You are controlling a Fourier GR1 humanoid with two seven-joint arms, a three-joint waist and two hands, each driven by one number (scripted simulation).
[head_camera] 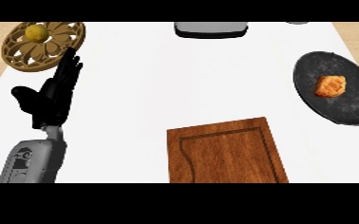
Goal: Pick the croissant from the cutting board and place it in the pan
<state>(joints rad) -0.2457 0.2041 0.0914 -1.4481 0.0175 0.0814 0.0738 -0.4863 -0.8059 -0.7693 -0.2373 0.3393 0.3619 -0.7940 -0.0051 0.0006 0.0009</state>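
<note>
One black left hand rests open and empty at nine o'clock. At three o'clock the golden-brown croissant lies in the dark round pan; a careless arm sweep could jostle it.

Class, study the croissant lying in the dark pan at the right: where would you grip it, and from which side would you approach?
Probably from straight above, pinching it across two opposite edges. The croissant lies flat on the floor of the pan with its top uncovered. The pan surrounds it on every side, so a low sideways approach would likely meet the rim.
</note>
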